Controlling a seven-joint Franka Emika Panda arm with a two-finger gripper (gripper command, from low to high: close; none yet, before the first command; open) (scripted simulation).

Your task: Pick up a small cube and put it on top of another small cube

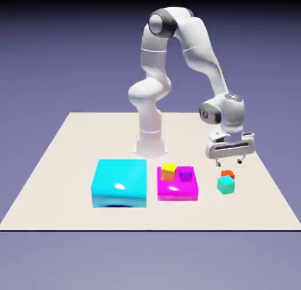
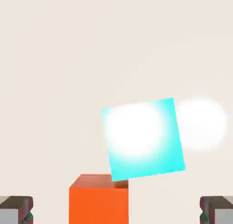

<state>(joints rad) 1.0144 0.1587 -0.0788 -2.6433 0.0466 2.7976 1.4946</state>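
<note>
The small red-orange cube (image 1: 227, 175) rests on the table at the exterior view's right, touching the back of a slightly bigger teal cube (image 1: 226, 185). My gripper (image 1: 229, 162) hangs open just above the red-orange cube, holding nothing. In the hand view the red-orange cube (image 2: 98, 199) sits at the bottom edge between my two fingertips (image 2: 16, 209), left of the middle, and the teal cube (image 2: 143, 138) lies beyond it, turned a little.
A magenta block (image 1: 177, 188) carries a yellow-topped orange cube (image 1: 169, 170) and a purple cube (image 1: 186, 174). To its left lies a large cyan block (image 1: 120, 183). The robot's base (image 1: 150, 143) stands behind them.
</note>
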